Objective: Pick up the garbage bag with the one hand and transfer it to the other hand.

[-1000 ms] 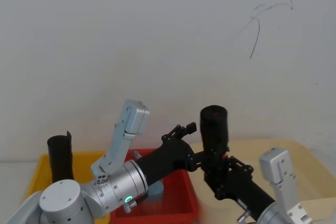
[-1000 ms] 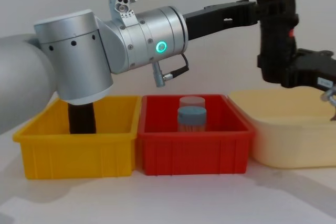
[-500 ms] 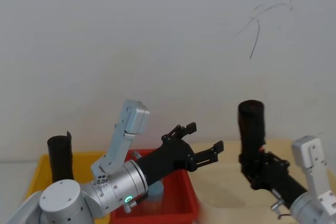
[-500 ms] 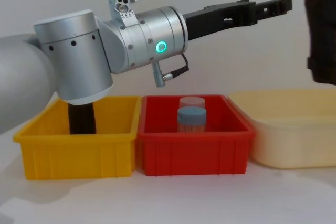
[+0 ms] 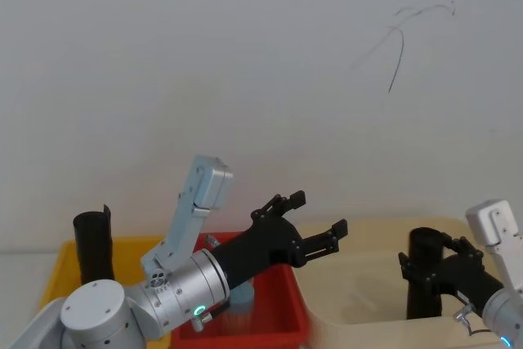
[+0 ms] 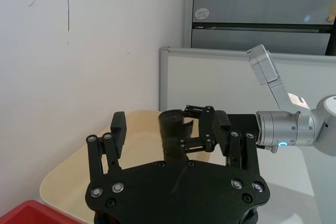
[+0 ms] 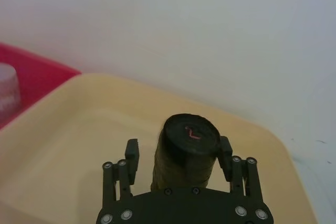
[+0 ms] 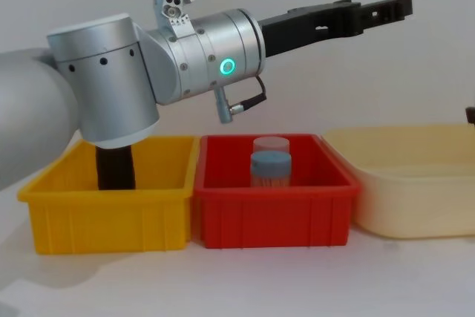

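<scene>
The right gripper (image 5: 431, 261), black on a silver arm with a blue-cyan ring light, has its jaws open around a tall black cylindrical roll of plastic garbage bags (image 5: 423, 296) near its upper end. The roll stands upright between those jaws, and its top face, which bears a small red mark (image 7: 191, 131), rises just above them. The rest of the roll is below them within the outline of a cream plastic tub (image 5: 364, 284); whether its foot touches the tub floor cannot be told

The left gripper (image 5: 317, 213), long and black on a thick silver arm with a green ring light, is held in the air with its jaws spread and nothing between them. The roll is well apart from these jaws, beyond their tips. Below the left gripper's body sits a red plastic bin (image 8: 274, 217) holding a clear jar with a blue-grey lid (image 8: 271, 166). Beside the red bin under that arm is a yellow plastic bin (image 8: 111, 217) with a second black roll (image 8: 116, 170) standing in it. The bins and the tub rest side by side on a white surface (image 8: 237, 283)
</scene>
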